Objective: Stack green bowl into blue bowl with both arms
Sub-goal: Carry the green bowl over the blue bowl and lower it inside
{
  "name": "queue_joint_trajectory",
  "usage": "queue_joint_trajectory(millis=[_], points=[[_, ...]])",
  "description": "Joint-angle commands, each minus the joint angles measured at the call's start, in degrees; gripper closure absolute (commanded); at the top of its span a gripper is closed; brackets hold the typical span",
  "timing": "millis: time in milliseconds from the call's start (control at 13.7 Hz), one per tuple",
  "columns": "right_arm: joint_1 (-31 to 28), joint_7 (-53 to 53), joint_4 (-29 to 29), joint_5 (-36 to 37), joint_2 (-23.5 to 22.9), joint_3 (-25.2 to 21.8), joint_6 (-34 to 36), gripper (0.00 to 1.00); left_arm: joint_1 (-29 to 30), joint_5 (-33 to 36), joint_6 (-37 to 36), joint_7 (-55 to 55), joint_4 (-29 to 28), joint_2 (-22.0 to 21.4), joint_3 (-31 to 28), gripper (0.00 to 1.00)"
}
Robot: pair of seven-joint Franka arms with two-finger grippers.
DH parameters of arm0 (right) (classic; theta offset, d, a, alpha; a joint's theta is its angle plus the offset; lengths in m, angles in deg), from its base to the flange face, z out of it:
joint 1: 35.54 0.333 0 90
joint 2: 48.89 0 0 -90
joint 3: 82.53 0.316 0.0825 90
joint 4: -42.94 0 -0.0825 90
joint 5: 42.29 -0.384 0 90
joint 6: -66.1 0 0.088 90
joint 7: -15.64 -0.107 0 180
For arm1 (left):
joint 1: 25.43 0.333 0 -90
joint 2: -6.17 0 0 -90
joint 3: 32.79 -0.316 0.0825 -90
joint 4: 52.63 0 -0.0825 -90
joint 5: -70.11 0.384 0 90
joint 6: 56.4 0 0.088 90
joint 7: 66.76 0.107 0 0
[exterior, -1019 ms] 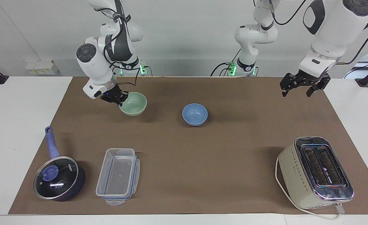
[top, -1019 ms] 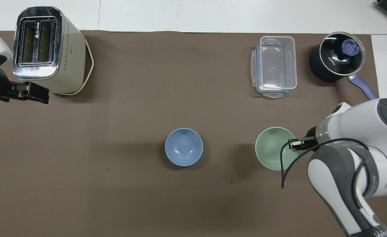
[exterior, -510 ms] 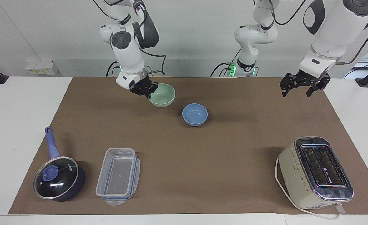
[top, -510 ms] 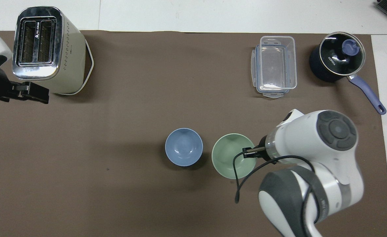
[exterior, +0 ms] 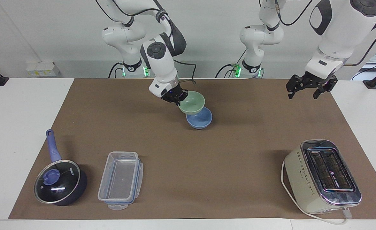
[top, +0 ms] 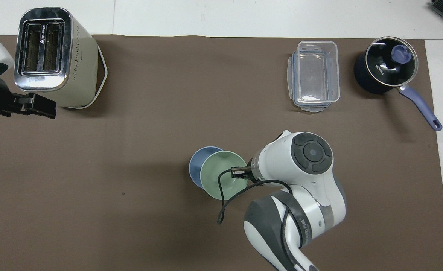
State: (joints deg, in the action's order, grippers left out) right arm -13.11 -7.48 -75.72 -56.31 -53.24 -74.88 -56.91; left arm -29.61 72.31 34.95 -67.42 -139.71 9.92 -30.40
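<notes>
My right gripper (exterior: 178,101) is shut on the rim of the pale green bowl (exterior: 192,103), pinching the side toward the right arm's end. It holds the bowl in the air, slightly tilted, partly over the periwinkle blue bowl (exterior: 202,120). The blue bowl stands on the brown mat at the middle of the table. From overhead the green bowl (top: 216,176) covers most of the blue bowl (top: 194,165), and the right gripper (top: 240,172) sits at the green rim. My left gripper (exterior: 303,95) hangs open and waits above the mat at the left arm's end, holding nothing.
A cream toaster (exterior: 322,175) with its cord stands at the left arm's end, farther from the robots. A clear lidded container (exterior: 120,180) and a dark lidded saucepan (exterior: 58,185) with a blue handle sit at the right arm's end, also farther out.
The right arm has carried the green bowl up off the mat and sideways from the right arm's end until it hangs over the blue bowl. The left arm has not moved.
</notes>
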Motion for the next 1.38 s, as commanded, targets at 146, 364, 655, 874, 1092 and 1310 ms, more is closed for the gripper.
queue_joint_trajectory(millis=[146,364,655,874,1092,1310], points=[[1.83,-7.11,5.37,-1.36,-5.67,-0.27,0.22,1.0,0.58,-0.62,-0.38,0.84,0.42,-0.06,0.24,0.0],[3.05,-7.38,4.84,-1.36,-6.89,-0.27,-0.65,1.0,0.66,-0.62,-0.38,0.84,0.42,-0.15,0.24,0.0],[3.06,-7.02,4.75,-1.19,-7.86,-0.27,-1.53,1.0,0.66,-0.62,-0.38,0.84,0.42,-0.15,0.24,0.0],[2.97,-6.59,2.82,-1.19,-7.78,-0.27,-4.69,1.0,0.66,-0.62,-0.38,0.84,0.42,-0.15,0.24,0.0],[2.97,-6.59,2.82,-0.49,-7.87,-0.36,-4.96,1.0,0.66,-0.62,-0.38,0.84,0.42,-0.15,0.24,0.0],[2.88,-6.32,2.73,-0.22,-7.87,-0.36,-4.79,0.96,0.66,-0.62,-0.38,0.84,0.42,-0.15,0.24,0.0]])
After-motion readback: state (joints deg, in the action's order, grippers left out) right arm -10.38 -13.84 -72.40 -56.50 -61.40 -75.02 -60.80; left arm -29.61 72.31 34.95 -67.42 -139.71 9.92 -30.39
